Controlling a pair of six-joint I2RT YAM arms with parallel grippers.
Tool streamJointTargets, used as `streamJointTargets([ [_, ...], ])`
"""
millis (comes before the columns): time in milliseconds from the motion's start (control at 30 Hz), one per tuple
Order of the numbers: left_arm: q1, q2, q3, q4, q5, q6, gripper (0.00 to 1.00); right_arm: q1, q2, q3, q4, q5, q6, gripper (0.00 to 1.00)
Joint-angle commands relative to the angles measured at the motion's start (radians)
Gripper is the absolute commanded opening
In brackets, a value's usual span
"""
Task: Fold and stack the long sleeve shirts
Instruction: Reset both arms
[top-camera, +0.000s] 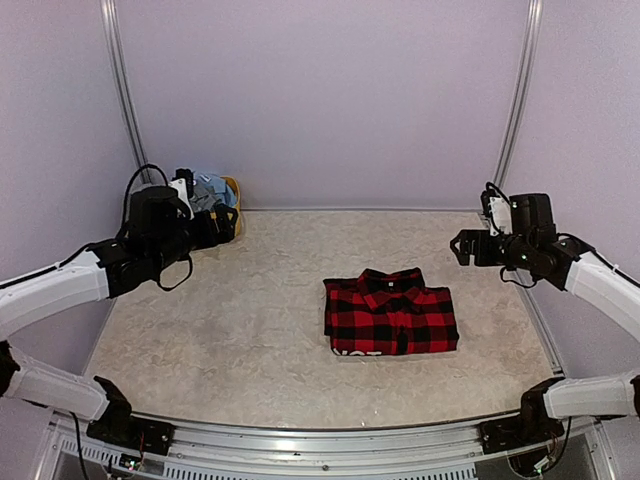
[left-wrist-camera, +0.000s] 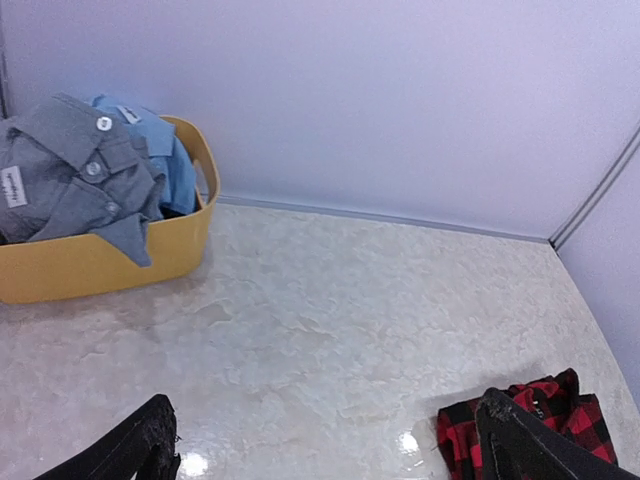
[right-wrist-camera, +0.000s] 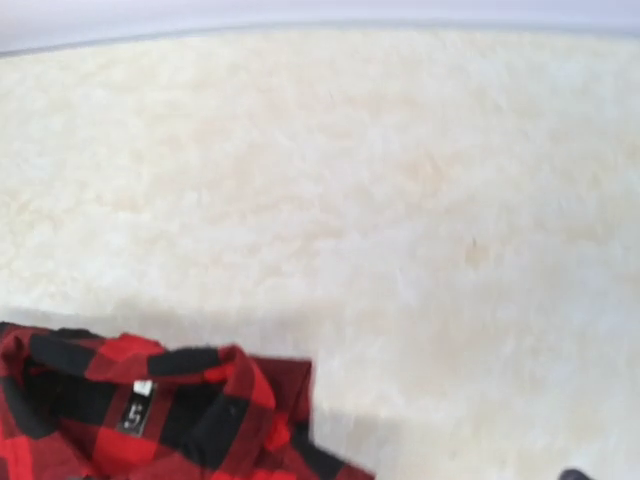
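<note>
Red flannel looks done to me: folded square, collar up, lying right of centre on the table. Nobody is touching it.

Agreed. So the job now is fetching the next 1. See the tub in the far left corner? 2 shirts are in it, the grey shirt heaped on top and the blue shirt behind it.

Which arm goes?

I'd say the left gripper. It hangs just beside the tub, fingers spread wide, nothing between them. The right gripper is well apart on the far side; it looks spread and empty too, though its own camera shows barely a fingertip.

How would you take the grey one?

Pinch a single layer at the collar or shoulder, not a bunched handful. Lift straight up until the cloth clears the rim, or the tub may tip and the blue one may come along. Then lay it flat on the bare marble left of the flannel, with room for the sleeves.

And the right arm?

Bring it in once the shirt is spread. 2 grippers make a truer fold.
</note>
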Motion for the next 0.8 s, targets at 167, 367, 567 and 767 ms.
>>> streamJointTargets([
  [167, 0.052, -0.267, -0.041, -0.104, -0.042, 0.085, 0.99, -0.016, 0.097, 0.176, 0.057, -0.118, -0.145, 1.00],
  [367, 0.054, -0.302, 0.032, -0.228, -0.119, 0.186, 0.99, -0.015, 0.047, 0.148, 0.108, -0.131, -0.161, 1.00],
  [567, 0.054, -0.374, -0.011, -0.212, -0.120, 0.210, 0.99, -0.015, -0.077, 0.108, 0.113, -0.128, -0.177, 0.99],
  [767, 0.052, -0.471, -0.094, -0.177, -0.112, 0.227, 0.99, -0.015, -0.105, 0.096, 0.098, -0.104, -0.199, 0.99],
])
